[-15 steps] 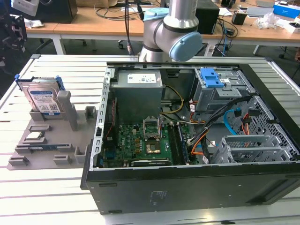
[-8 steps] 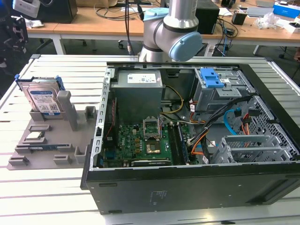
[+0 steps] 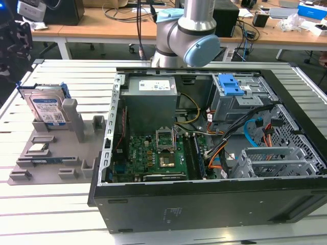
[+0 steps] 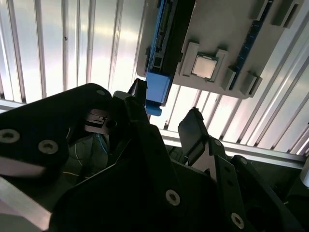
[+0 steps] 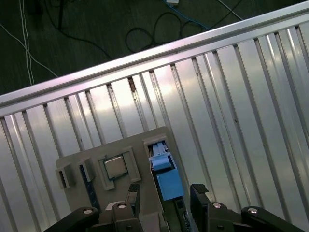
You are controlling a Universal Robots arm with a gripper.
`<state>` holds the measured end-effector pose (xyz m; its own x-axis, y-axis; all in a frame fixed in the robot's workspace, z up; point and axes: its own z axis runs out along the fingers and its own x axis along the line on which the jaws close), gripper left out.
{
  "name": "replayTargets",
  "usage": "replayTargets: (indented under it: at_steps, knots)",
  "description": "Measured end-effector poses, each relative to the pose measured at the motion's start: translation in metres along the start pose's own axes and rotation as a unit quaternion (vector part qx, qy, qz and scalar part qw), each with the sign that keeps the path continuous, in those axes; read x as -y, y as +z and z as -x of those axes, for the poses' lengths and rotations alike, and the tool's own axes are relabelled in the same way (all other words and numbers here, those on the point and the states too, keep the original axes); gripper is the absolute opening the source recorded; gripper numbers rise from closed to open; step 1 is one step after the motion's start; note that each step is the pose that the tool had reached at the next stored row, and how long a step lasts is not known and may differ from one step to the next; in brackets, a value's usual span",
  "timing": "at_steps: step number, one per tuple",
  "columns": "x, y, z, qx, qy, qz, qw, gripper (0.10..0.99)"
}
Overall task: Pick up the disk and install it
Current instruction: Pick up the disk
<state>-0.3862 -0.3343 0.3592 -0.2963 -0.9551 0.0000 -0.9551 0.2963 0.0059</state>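
The disk [image 3: 48,108], a silver drive with a white-and-blue label in a blue carrier, stands on edge in a slot of the grey fixture [image 3: 53,145] on the exterior view's left. My gripper [image 3: 14,45] hangs above and behind it, apart from it. In both wrist views I look down along the black fingers onto the disk's blue carrier edge [image 5: 164,175] [image 4: 158,83]. The gripper [image 5: 165,193] [image 4: 166,107] is open, and its fingertips [image 5: 199,191] stand either side of that edge, higher than it.
The fixture also holds a processor chip [image 5: 116,167] [image 3: 38,149] and a memory stick [image 3: 46,161]. The open computer case [image 3: 204,153] fills the middle and right, with a blue latch [image 3: 232,84] on its drive cage and a metal bay [image 3: 271,161] near the front. Ribbed aluminium table [image 5: 217,106] surrounds everything.
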Motion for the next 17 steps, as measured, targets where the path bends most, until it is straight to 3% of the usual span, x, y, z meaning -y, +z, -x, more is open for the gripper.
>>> replayTargets:
  at_steps: [6,10,17]
  knots:
    - [0.0004,0.0054,0.0027,-0.0017,-0.001,-0.0006,1.0,0.541]
    - [0.001,0.0088,0.0031,-0.0035,-0.022,-0.001,0.9998,0.541]
    - [0.0014,0.0135,0.0032,-0.0039,-0.083,-0.0013,0.9965,0.541]
